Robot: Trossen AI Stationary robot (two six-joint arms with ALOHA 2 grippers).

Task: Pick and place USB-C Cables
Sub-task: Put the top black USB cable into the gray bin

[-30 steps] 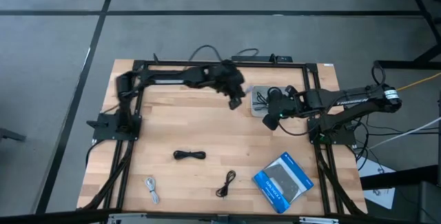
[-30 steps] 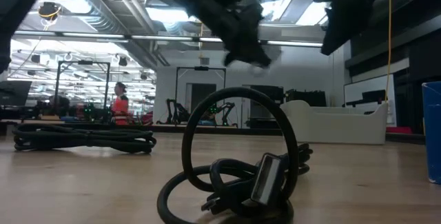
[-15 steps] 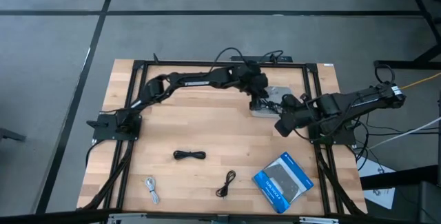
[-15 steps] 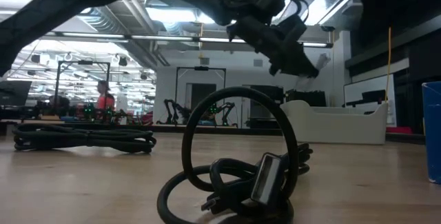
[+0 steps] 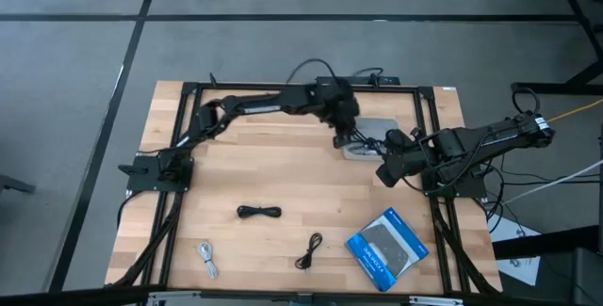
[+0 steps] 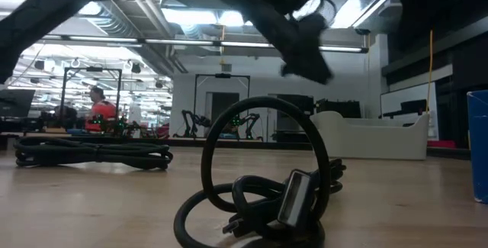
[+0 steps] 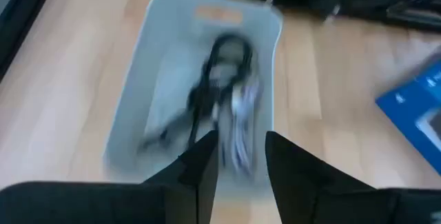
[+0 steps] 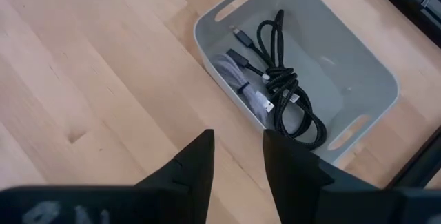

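Note:
My left gripper [image 5: 344,137] hangs open over the left end of the small grey tray [image 5: 379,123]; its wrist view looks down on the tray [image 7: 134,93]. In the tray lie a black cable [image 8: 286,89] and a whitish one [image 8: 242,86], seen blurred between my left fingers. My right gripper [image 5: 385,170] stands open just near-right of the tray. On the table lie a black coiled cable [image 5: 259,212], a second black cable [image 5: 309,250] and a whitish-grey cable [image 5: 207,258].
A blue-and-black box [image 5: 386,247] lies at the near right of the table. Black frame rails [image 5: 283,88] run along the far edge and both sides. In the low view the nearest black cable [image 6: 259,191] fills the foreground. A person in red [image 6: 99,114] stands in the room behind.
My left gripper has swung toward the table's right edge, out over the tray, and has since drawn back a little. The pale cable end at its tips in the low view no longer shows there. My right gripper has backed off the tray toward the near right.

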